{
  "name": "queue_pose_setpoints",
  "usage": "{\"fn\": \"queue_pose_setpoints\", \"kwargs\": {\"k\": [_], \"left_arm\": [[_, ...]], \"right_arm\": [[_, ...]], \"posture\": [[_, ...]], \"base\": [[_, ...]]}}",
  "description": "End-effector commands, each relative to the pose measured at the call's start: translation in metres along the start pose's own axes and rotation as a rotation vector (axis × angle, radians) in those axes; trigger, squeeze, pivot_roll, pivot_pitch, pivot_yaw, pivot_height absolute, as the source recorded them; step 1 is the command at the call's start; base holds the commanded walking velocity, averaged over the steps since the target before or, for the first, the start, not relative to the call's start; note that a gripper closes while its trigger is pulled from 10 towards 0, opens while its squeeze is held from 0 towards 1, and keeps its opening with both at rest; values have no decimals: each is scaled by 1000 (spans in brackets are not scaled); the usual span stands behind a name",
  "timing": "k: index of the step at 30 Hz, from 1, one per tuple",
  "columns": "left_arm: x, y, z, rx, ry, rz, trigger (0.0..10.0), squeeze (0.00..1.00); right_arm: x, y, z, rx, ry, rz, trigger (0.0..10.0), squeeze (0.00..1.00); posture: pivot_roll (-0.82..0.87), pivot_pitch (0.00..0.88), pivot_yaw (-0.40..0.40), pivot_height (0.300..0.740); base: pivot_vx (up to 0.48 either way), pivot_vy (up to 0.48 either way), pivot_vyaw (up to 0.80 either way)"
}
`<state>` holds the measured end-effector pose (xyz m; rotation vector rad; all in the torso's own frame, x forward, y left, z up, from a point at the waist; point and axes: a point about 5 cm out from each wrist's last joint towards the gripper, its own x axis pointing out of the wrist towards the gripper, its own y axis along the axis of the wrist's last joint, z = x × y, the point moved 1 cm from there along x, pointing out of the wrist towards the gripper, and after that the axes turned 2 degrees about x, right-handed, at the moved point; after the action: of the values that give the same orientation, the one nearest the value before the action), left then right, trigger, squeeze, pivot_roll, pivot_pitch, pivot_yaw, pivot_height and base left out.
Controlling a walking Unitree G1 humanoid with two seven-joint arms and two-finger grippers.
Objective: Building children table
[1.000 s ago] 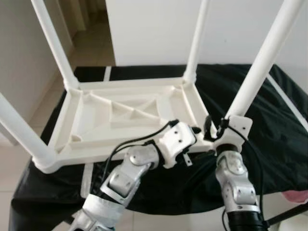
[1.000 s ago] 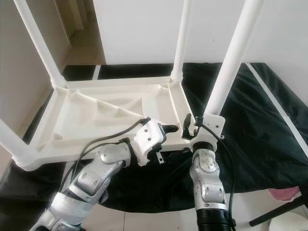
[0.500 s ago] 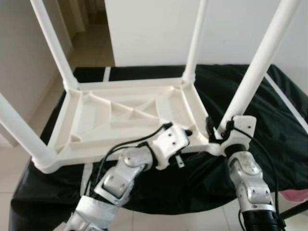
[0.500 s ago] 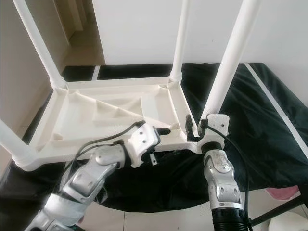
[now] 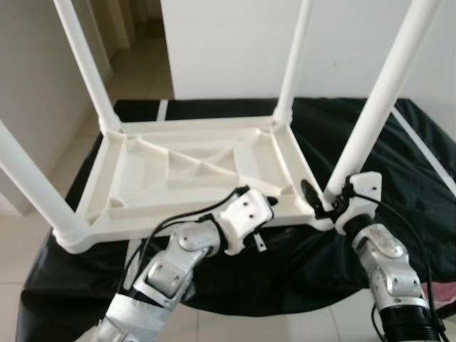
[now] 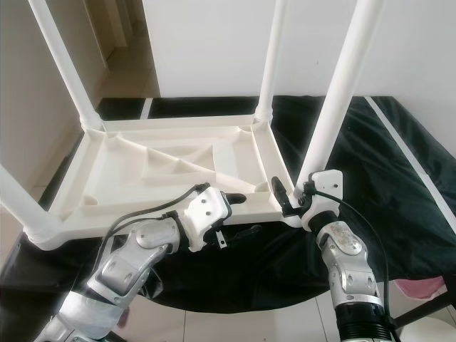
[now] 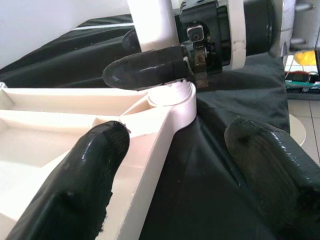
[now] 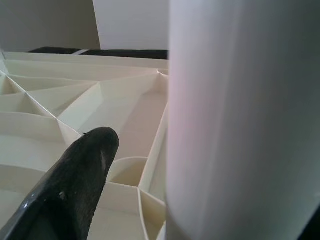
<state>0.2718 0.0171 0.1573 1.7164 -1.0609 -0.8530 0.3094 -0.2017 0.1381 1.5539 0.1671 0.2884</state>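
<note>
A white children's table [image 5: 192, 171] lies upside down on a black cloth [image 5: 399, 171], legs up. At its near corner, the right gripper [image 6: 293, 199] pinches the leg [image 5: 377, 107], likely seating it. Beside that corner, the left gripper [image 7: 175, 165], fingers spread, straddles the table's rim.

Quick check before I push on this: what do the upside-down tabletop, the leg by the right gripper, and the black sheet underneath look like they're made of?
Tabletop: likely moulded plastic, cream, matte; thin ribs and a moulded corner socket show.
Leg: smooth white tube, probably plastic; whether hollow is not visible. The right gripper is at its base.
Black sheet: looks like cloth, draping in soft folds with a slight sheen.
</note>
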Motion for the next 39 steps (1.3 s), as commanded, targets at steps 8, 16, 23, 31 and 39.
{"fn": "queue_pose_setpoints", "kwargs": {"k": [8,16,23,31,39], "left_arm": [[1,2,5,7,-46,-3,10000,0],[2,2,6,9,-55,-4,10000,0],[1,2,8,4,-59,-3,10000,0],[2,2,10,0,-60,-1,10000,0],[3,3,12,-6,-67,4,10000,0]], "right_arm": [[3,-5,14,-37,106,-42,10000,0],[8,-5,18,-70,162,-48,0,0],[8,-10,22,-80,149,-68,0,0],[5,-16,18,-48,133,-97,10000,0],[6,-25,15,-62,36,-147,10000,0]], "posture": [[-22,0,-11,740],[-16,0,-11,740],[-16,0,-13,740],[-22,0,-18,740],[-26,0,-18,740]], "base": [[0,0,0],[0,0,0],[0,0,0],[0,0,0],[0,0,0]]}}
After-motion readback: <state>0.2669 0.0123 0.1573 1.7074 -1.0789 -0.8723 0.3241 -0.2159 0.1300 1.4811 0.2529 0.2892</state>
